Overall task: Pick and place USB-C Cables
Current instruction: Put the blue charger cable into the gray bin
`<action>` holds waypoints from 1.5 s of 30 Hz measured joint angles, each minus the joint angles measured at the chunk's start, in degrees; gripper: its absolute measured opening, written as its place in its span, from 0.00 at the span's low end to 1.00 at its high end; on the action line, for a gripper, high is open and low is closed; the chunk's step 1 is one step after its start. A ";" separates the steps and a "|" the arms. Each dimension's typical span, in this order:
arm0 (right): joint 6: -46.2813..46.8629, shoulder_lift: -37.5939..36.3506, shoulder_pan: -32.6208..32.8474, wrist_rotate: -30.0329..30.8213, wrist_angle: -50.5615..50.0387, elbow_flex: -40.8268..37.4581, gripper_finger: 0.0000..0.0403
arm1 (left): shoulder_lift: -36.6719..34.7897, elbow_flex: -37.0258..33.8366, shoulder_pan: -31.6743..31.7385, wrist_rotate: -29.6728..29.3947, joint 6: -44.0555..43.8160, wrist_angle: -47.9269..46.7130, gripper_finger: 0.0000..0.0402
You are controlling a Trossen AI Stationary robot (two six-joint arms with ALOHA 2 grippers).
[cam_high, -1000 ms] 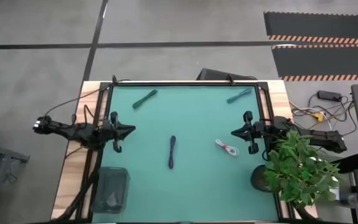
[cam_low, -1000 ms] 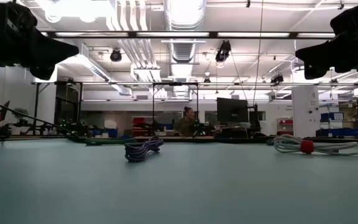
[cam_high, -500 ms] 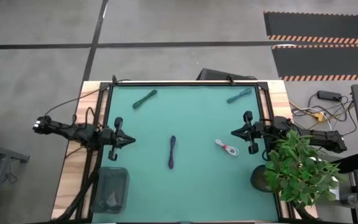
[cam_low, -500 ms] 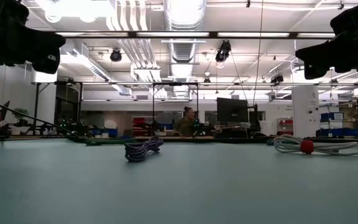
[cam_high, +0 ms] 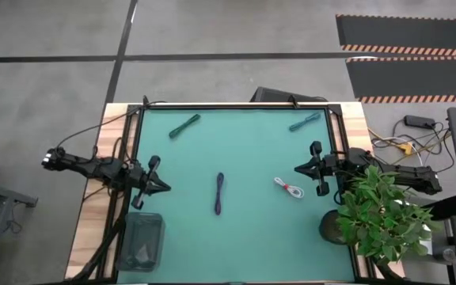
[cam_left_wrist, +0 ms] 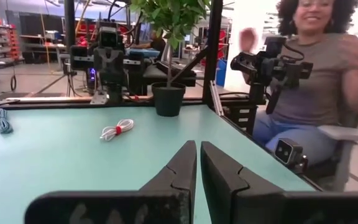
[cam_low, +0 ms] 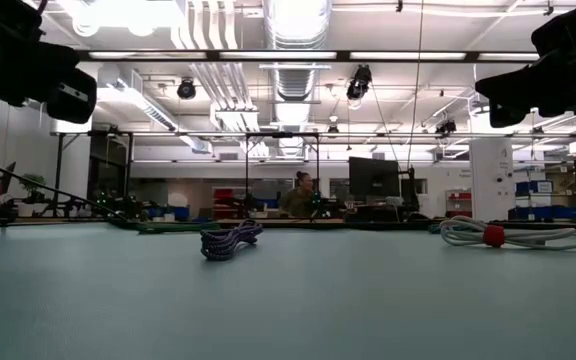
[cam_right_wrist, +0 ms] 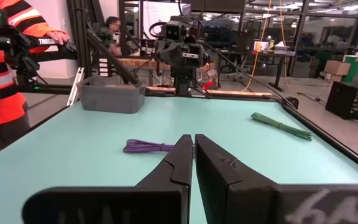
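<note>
Four cable bundles lie flat on the green mat. One green bundle (cam_high: 184, 125) is far left, one teal bundle (cam_high: 304, 121) far right. The dark purple bundle (cam_high: 219, 192) is in the middle and the white bundle with a red tie (cam_high: 289, 188) lies right of it. My left gripper (cam_high: 168, 188) hovers shut over the mat's left side, pointing right; in its wrist view the left gripper (cam_left_wrist: 197, 149) faces the white bundle (cam_left_wrist: 117, 129). My right gripper (cam_high: 297, 169) hovers shut at the right side, just beyond the white bundle, and faces the purple bundle (cam_right_wrist: 146, 147).
A grey mesh bin (cam_high: 141, 241) stands at the near left corner. A potted plant (cam_high: 382, 214) overhangs the near right corner. Black rails frame the mat. One person sits off the table's near side, toward the right end; another in orange stands off its near side (cam_right_wrist: 5, 68).
My left gripper has moved toward the table's near edge, staying shut and above the mat. The right arm and all four bundles have kept still.
</note>
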 joint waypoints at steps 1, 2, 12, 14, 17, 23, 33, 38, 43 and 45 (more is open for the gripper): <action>0.00 -0.01 0.00 0.01 -0.01 0.00 0.02 | 0.00 0.00 0.00 -0.19 0.03 0.54 0.02; 0.00 0.00 0.00 -0.01 0.00 0.00 0.02 | 0.04 0.00 0.00 -0.45 0.01 1.00 0.02; 0.00 -0.04 0.00 0.01 -0.01 0.00 0.02 | 2.25 0.00 0.00 -0.43 0.02 5.35 0.02; 0.00 -0.02 0.00 0.01 0.00 0.00 0.02 | 2.55 0.00 0.00 -0.43 0.03 5.60 0.02; 0.00 -0.02 0.00 0.01 0.00 0.00 0.02 | 2.59 0.00 0.01 -0.41 0.03 5.64 0.02; 0.00 -0.02 0.00 0.01 0.00 0.00 0.02 | 2.51 0.00 0.00 -0.39 0.03 5.71 0.02; 0.00 -0.02 0.00 0.01 0.00 0.00 0.02 | 2.60 -0.01 0.01 -0.41 1.47 10.03 0.02; 0.02 -0.02 0.00 -0.01 0.00 0.00 0.02 | 2.58 -0.02 0.00 -0.41 1.47 18.22 0.02; 0.55 -0.02 -0.01 -0.01 0.04 0.00 0.02 | 2.56 -0.02 0.00 -0.41 1.50 25.12 0.02; 4.13 -0.02 0.00 -0.06 0.35 0.00 0.02 | 2.51 0.17 0.01 -0.41 1.49 26.36 0.02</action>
